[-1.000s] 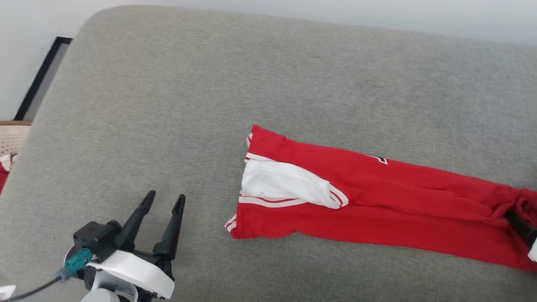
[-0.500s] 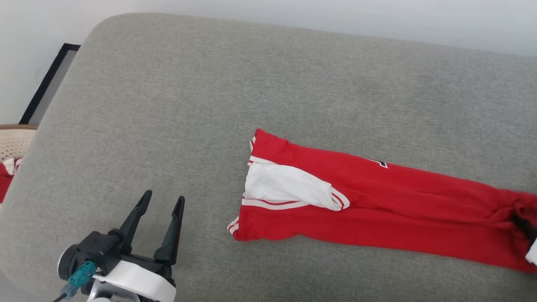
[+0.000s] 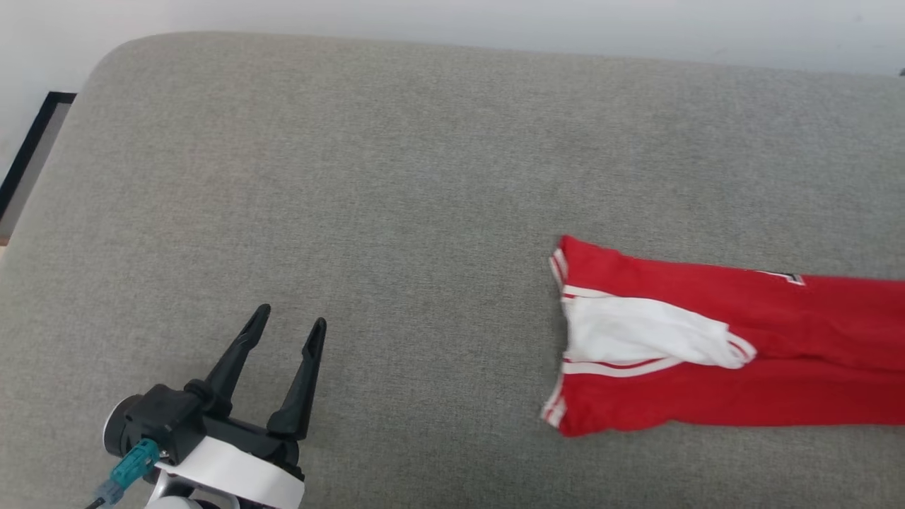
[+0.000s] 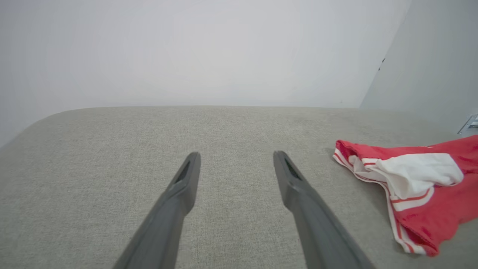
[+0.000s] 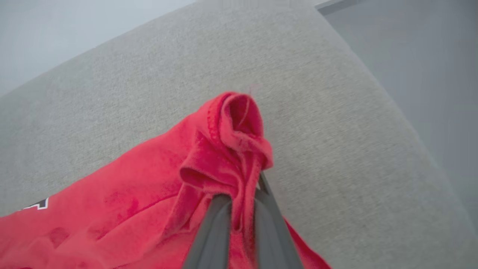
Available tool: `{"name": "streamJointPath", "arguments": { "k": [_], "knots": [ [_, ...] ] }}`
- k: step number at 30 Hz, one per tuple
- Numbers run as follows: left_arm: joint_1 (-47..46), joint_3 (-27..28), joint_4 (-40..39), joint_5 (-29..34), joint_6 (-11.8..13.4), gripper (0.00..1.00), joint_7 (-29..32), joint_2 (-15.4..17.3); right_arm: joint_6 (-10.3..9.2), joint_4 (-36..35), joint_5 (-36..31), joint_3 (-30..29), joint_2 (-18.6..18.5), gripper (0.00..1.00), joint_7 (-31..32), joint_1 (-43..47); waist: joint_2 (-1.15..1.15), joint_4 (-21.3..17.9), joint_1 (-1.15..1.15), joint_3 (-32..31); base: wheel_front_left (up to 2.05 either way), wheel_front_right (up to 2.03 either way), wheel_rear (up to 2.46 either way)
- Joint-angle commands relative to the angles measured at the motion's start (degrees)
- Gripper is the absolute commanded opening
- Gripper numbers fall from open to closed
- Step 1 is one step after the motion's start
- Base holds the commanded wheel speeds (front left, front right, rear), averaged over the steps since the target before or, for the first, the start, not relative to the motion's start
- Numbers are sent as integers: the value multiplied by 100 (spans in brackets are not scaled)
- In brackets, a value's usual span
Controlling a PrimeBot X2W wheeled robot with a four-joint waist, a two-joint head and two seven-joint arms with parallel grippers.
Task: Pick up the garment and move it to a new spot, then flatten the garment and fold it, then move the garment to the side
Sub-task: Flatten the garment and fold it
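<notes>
On the grey cushion (image 3: 353, 177), the right gripper (image 5: 242, 201) pinches the garment (image 3: 742, 403), well right of the splayed left gripper (image 3: 290, 318).

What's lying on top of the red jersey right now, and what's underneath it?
On top of the jersey lies its own white sleeve, folded over the red body. Underneath is the grey cushion; whatever lies beneath the cloth is hidden.
</notes>
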Motion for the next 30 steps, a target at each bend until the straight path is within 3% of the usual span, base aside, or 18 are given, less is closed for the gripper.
{"name": "streamJointPath", "arguments": {
  "k": [1, 5, 9, 16, 22, 26, 30],
  "knots": [
    [56, -2, -15, -30, 3, 100, -28, 43, -2, 0, -69, -113, -42, 0, -26, -78, 0, -39, 0, -4, 0, 0, 0],
    [26, -20, -70, -39, 3, 100, -28, 67, -1, -86, -242, -308, -83, 0, 33, -123, 0, -85, 0, -17, 0, 0, 0],
    [24, -38, -81, -92, 3, 100, -28, 72, -2, -427, -32, 124, 35, 0, 320, 2, 0, -127, 0, -18, 0, 0, 0],
    [29, -62, -47, -174, 3, 100, -28, 5, -1, -1597, 527, 1407, 304, 0, 790, 417, 0, -146, 0, -22, 0, 0, 0],
    [5, -93, -113, -279, 4, 100, -28, 31, -1, -2550, 606, 2664, 412, 0, 1016, 461, 0, -118, 0, -15, 0, 0, 0],
    [-50, -72, -148, -247, 4, 100, -28, 7, -1, -2778, 580, 3500, 494, 0, 1079, 230, 0, -78, 0, 3, 0, 0, 0],
    [-139, -121, -129, -292, 4, 100, -28, -30, -1, -2517, 556, 4333, 650, 0, 923, -207, 0, 7, 0, 34, 0, 0, 0]
  ]
}}
